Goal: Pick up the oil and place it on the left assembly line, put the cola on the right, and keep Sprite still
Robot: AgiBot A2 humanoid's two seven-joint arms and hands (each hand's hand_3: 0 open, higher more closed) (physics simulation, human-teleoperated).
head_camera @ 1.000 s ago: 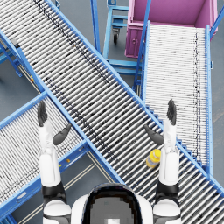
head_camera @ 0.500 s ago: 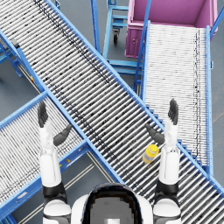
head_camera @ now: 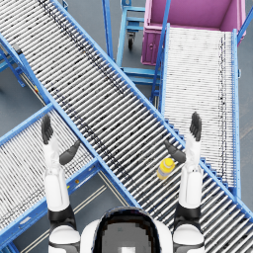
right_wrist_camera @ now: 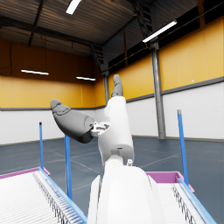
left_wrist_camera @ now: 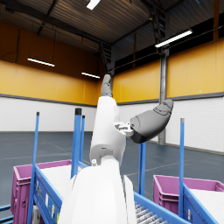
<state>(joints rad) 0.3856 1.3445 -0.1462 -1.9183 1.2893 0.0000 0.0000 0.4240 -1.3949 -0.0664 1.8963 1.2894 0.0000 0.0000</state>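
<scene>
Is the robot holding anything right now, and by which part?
Nothing. The left robot hand and right robot hand are both empty, fingers apart; the yellow bottle sits untouched on the conveyor.

Rollers of the central roller conveyor [head_camera: 99, 99]: bare metal, silver-grey, dull sheen. Its frame looks like painted metal, blue and smooth.

Yellow oil bottle [head_camera: 165, 168], on that conveyor's rollers: plastic look, smooth, slight gloss, cap the same yellow.

Right-hand conveyor [head_camera: 197, 89], beside the central one: rollers paler, near white, matt.

Left-hand conveyor [head_camera: 20, 163], on the central one's other side: grey metal rollers, same blue painted frame.

Magenta bin [head_camera: 197, 15], beyond the central conveyor: plastic look, matt, smooth walls.

Left hand [head_camera: 54, 146] and right hand [head_camera: 190, 144]: dark grey, matt, rubbery look.

Forearms [head_camera: 55, 183]: white hard shell, smooth, soft gloss.

Floor [head_camera: 12, 106], beside the central conveyor: grey, smooth, concrete look.
</scene>
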